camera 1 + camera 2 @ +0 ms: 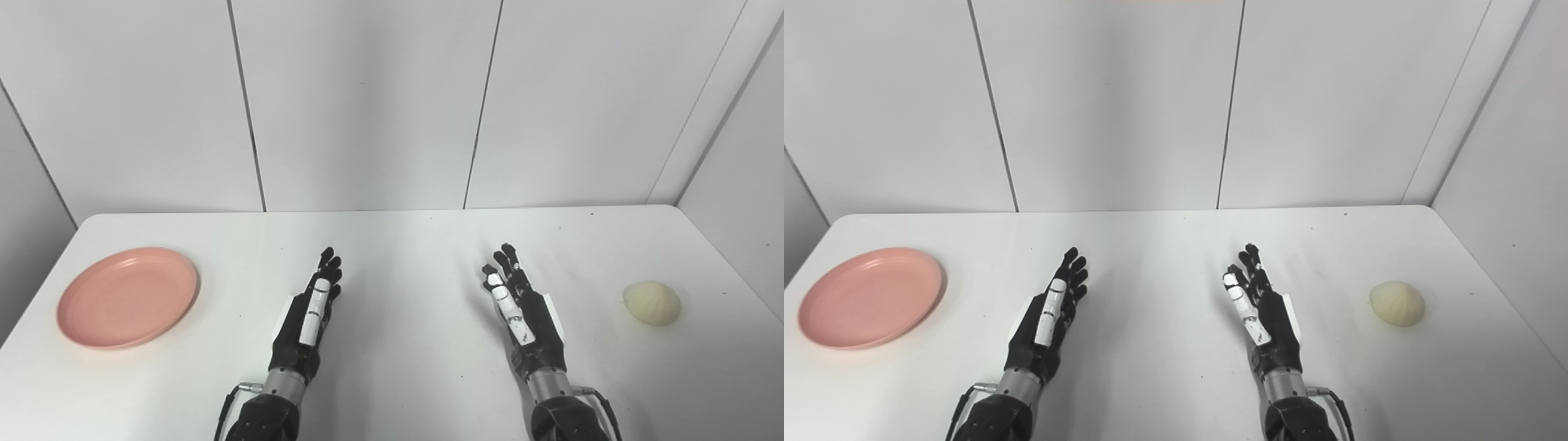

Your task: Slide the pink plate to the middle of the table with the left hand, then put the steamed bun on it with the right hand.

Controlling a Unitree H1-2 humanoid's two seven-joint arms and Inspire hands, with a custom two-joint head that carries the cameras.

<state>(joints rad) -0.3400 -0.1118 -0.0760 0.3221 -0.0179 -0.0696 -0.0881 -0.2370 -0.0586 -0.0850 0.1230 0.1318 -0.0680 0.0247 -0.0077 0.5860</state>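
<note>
Both robot hands empty, fingers apart, over the white table [392, 380].
Left robot hand [309, 318] sits right of the pink plate [127, 297]; right robot hand [523, 315] and steamed bun [652, 302] farther right.

We see the plate [870, 296] at the table's [1164, 245] left edge, bun [1397, 303] far right. Our left hand [1048, 321] and right hand [1260, 318] lie between them, fingers extended, both empty.
</note>
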